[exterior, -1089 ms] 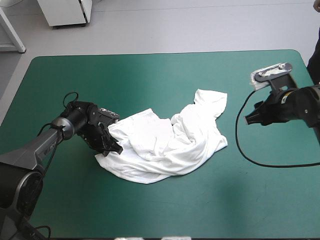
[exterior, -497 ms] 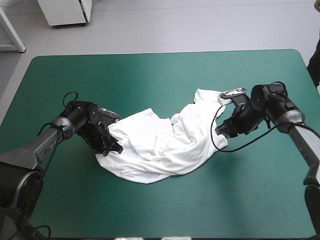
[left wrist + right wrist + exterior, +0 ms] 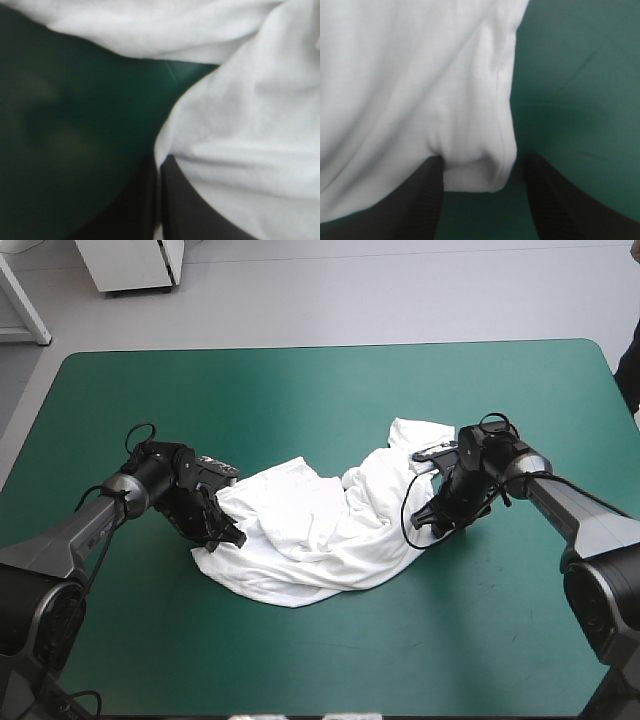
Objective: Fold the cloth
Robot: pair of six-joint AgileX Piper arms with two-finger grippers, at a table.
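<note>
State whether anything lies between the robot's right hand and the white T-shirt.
Nothing visible does: the open right hand straddles a hem fold of the crumpled white fabric T-shirt on the teal-green table cover.

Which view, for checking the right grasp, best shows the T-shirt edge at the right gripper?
The right wrist view: the right gripper stands open, a T-shirt fold between its fingers. The high view shows them too small to judge; the left wrist view misses them.

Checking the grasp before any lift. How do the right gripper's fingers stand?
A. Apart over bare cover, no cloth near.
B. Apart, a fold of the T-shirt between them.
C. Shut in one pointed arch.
B: in its wrist view the right gripper stands open, a fold of the T-shirt between its fingers.
</note>
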